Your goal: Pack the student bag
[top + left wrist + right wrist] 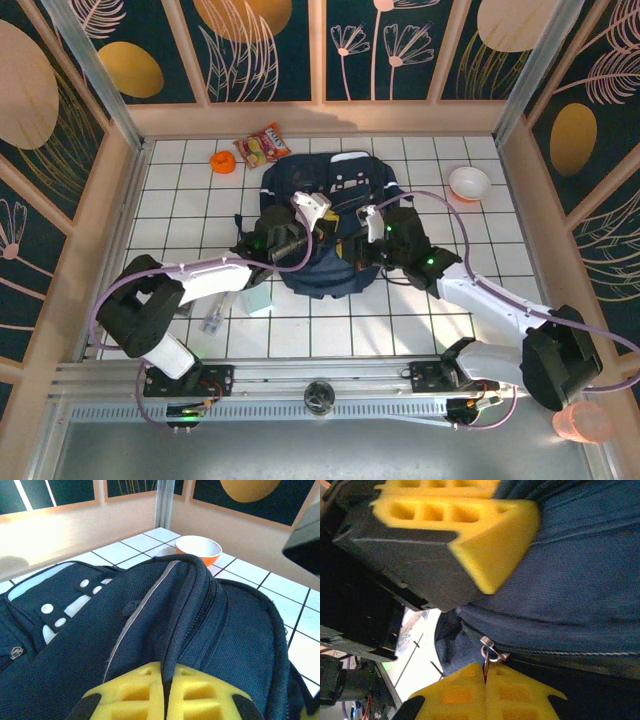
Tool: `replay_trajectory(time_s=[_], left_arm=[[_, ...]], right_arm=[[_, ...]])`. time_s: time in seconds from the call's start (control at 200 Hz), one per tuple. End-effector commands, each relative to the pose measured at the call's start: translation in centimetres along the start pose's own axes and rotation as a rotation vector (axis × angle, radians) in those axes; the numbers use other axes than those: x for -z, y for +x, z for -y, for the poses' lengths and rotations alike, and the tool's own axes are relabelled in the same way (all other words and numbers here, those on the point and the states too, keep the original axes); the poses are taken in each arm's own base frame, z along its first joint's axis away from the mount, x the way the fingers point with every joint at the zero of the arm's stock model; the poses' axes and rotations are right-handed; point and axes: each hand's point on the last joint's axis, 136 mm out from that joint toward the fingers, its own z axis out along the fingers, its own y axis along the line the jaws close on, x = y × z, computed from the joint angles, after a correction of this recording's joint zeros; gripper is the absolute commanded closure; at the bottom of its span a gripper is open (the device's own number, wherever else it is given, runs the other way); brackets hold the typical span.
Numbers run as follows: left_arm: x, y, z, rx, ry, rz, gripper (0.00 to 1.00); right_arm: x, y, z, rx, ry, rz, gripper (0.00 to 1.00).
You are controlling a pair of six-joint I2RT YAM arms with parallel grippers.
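One bag (325, 200), dark navy with thin pale stripes, lies in the middle of the white tiled table (400, 320), with both arms reaching onto it; the left wrist view shows its mesh fabric, a grey stripe, a zip line and white round studs on dark tabs (65, 615).

The left gripper (318, 212) sits on the bag's middle; in its own camera its yellow pads (135, 690) are pressed together on a raised fold of the bag (150, 630), the ridge running up from between them.

The right gripper (365, 228) sits just right of it, on the bag's near-middle; its wrist view shows the yellow pads (515, 695) closed on the tab of one metal zip pull (490, 652), whose ring stands just above them on the zip line of the bag (580, 580); a second yellow-padded finger (490, 540) crosses the top of that view, touching the fabric.

One bowl (469, 182), white inside and orange outside (199, 549), stands beyond the bag's right corner, apart from it; one red and yellow snack packet (262, 146) lies at the far left, its printing too small to read; one small orange thing (222, 161) lies just left of the packet; one pale box (258, 300) stands near the left arm.
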Motion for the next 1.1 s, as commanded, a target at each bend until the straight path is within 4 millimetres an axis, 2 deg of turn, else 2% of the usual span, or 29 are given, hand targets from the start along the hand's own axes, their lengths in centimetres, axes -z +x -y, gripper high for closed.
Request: replay_trajectory(time_s=[0.0,0.325,0.43,0.61,0.756,0.901,0.966,1.096], left_arm=[[0.3,-9.2,0.4,0.014,0.006,0.288,1.00],[0.2,-9.5,0.1,0.025,-0.006,0.294,1.00],[0.2,-9.4,0.0,0.025,-0.014,0.292,1.00],[0.3,-9.3,-0.2,0.019,-0.025,0.291,1.00],[0.5,-9.4,-0.3,-0.001,-0.035,0.292,1.00],[0.6,-9.6,-0.2,-0.021,-0.034,0.290,1.00],[0.7,-9.6,0.0,-0.026,-0.027,0.292,1.00],[0.7,-9.7,0.1,-0.028,-0.021,0.293,1.00]], right_arm=[[-1.2,1.9,-2.3,-0.056,-0.076,-0.036,1.00],[-3.5,2.4,-2.5,-0.148,-0.054,-0.035,1.00],[-3.6,1.8,-3.0,-0.159,-0.063,-0.014,1.00],[-2.8,1.4,-2.8,-0.214,-0.035,0.009,1.00],[-1.1,0.9,-2.3,-0.256,0.013,0.031,0.84],[1.2,0.1,-1.8,-0.301,0.047,0.049,0.52],[2.4,-0.5,-1.8,-0.298,0.054,0.071,0.42],[4.9,-2.6,-1.8,-0.292,0.045,0.146,0.33]])
